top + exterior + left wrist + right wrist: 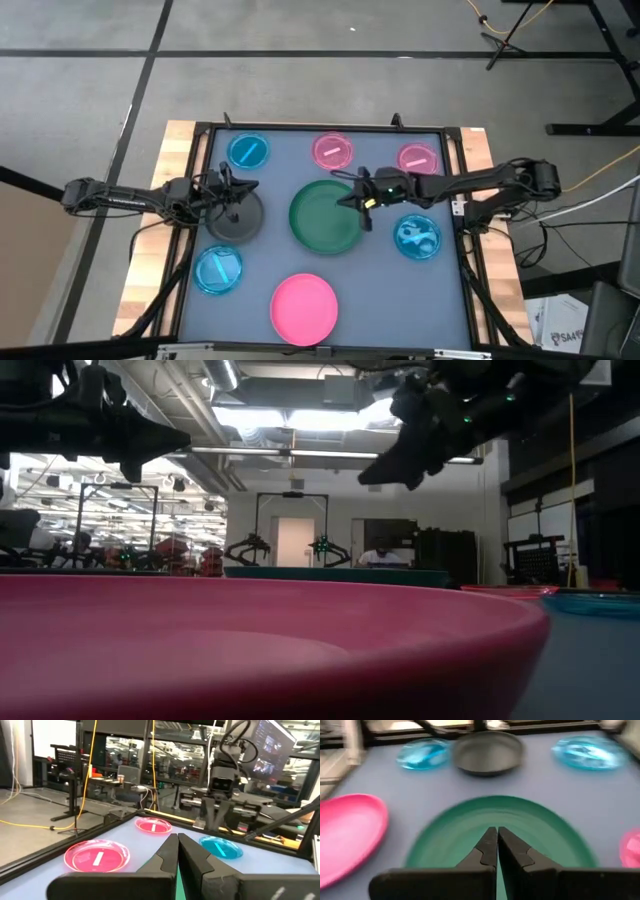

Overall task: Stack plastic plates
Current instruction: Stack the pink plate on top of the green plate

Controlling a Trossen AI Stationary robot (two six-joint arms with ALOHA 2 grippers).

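Green plate [325, 217] beneath right gripper [358, 203]

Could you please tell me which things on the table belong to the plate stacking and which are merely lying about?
Job:
green plate
hot pink plate
three blue plates
two small pink plates
dark grey plate

Lying about:
nothing on the table; only room clutter, like the yellow cable

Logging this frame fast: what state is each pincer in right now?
Left pincer: closed, empty, above the dark plate.
Right pincer: closed, empty, over the green plate.
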